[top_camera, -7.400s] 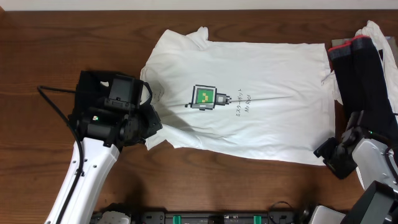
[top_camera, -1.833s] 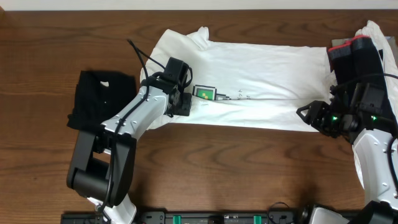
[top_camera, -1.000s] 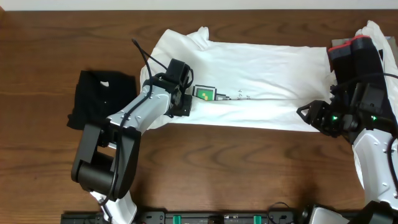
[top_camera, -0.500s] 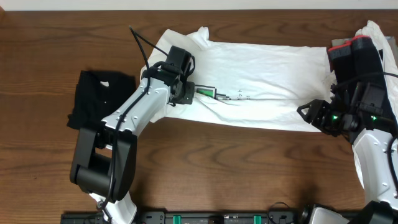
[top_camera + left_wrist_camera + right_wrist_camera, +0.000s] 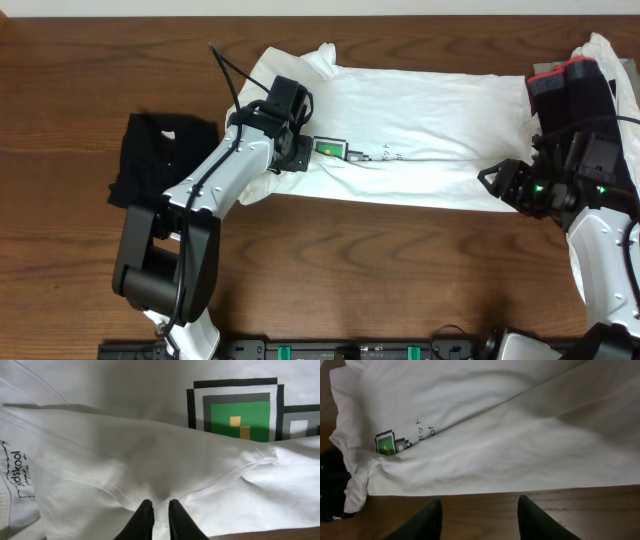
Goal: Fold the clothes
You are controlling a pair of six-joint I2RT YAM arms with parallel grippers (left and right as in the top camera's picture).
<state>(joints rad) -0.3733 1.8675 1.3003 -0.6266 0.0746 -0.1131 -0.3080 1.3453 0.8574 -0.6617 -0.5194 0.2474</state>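
Observation:
The white T-shirt (image 5: pixel 430 110) lies across the table's far half, its near part folded over so the green robot print (image 5: pixel 331 149) is half covered. My left gripper (image 5: pixel 303 152) is slightly open at the folded part of the shirt (image 5: pixel 100 460), just below the print (image 5: pixel 240 420), in the left wrist view (image 5: pixel 160 509). My right gripper (image 5: pixel 493 183) is open and empty. It hovers over the shirt's near right corner.
A folded black garment (image 5: pixel 160 160) lies at the left and shows at the right wrist view's left edge (image 5: pixel 330 485). A stack of black and white garments (image 5: pixel 575 90) sits at the far right. The wooden table (image 5: pixel 350 270) is bare near the front.
My left gripper has carried the shirt's folded edge a little away from me, covering more of the print. The right arm has moved up and across.

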